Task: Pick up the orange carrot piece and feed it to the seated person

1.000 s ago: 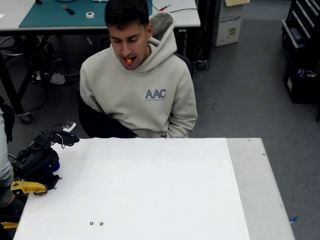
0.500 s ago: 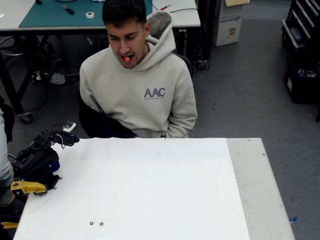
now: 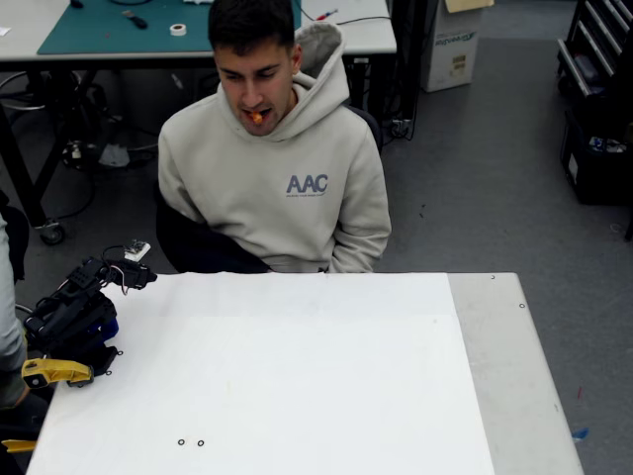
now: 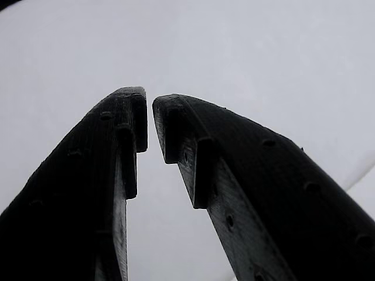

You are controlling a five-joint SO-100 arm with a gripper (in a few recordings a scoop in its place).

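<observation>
One orange carrot piece [image 3: 255, 117] sits in the mouth of the one seated person [image 3: 272, 163]. One gripper [image 4: 150, 117], jaws nearly closed and empty, above the white table [image 3: 297, 376].

Seated behind the broad white tabletop [image 3: 297, 376]: the person in the light beige hoodie with blue "AAC" lettering [image 3: 274, 168], mouth open, tiny orange carrot chunk [image 3: 256, 117] held between the lips. Folded low at the table's left edge, well apart from the person: the black robot arm [image 3: 74, 312], a yellow plastic clamp piece [image 3: 54, 372] just beside its base. Two small black rings [image 3: 190, 442] near the table's front edge. Behind, a workbench with a green cutting mat [image 3: 109, 28] and a white tape roll [image 3: 178, 29]. Grey sleeve [image 3: 8, 346] at far left
</observation>
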